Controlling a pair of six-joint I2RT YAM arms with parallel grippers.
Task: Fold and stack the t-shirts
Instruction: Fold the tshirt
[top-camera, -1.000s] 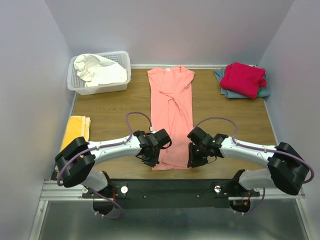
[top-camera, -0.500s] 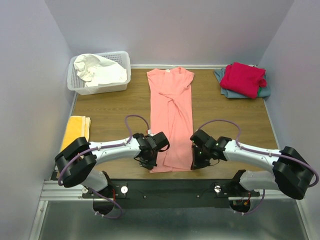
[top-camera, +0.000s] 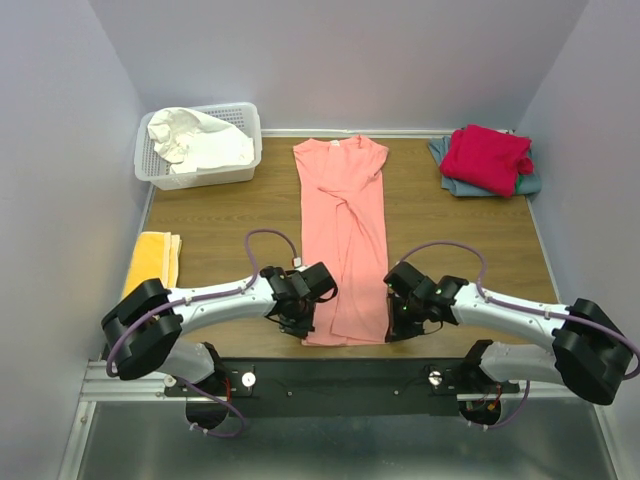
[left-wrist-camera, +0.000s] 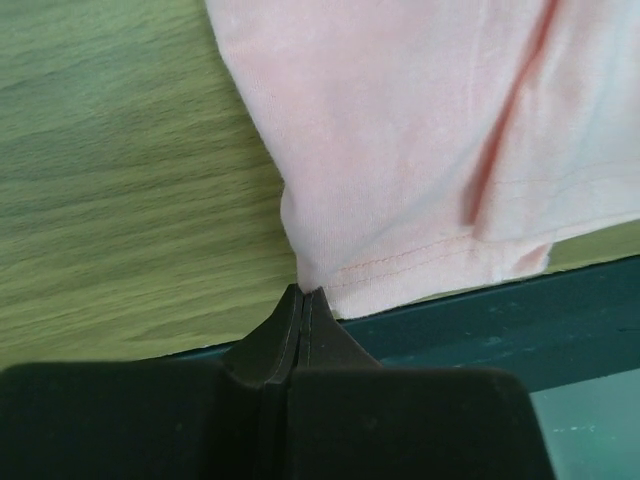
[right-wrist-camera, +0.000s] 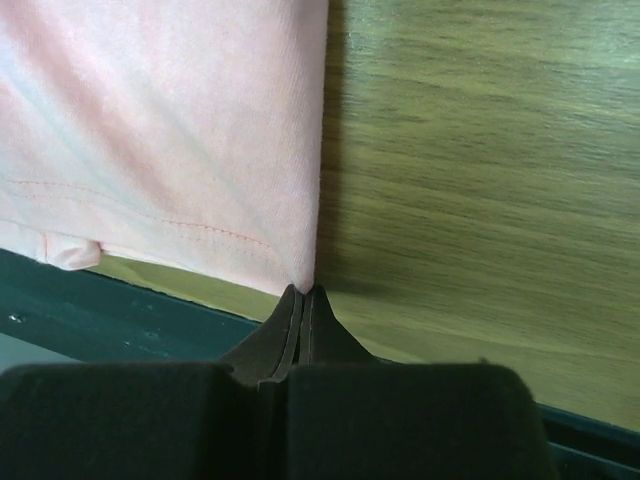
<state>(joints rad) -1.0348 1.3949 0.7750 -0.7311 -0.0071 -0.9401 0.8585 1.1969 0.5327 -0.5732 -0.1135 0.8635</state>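
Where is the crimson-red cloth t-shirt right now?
The crimson-red t-shirt lies atop the grey-blue cloth t-shirt at the far right corner of the wooden table, top view.

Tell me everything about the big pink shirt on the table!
The salmon-pink t-shirt looks like soft, thin cloth. It lies flat down the middle of the wooden table, its sides folded in to make a long narrow strip with creases. Its small collar is at the far end; its stitched hem reaches the near edge. The left gripper and the right gripper each pinch one hem corner.
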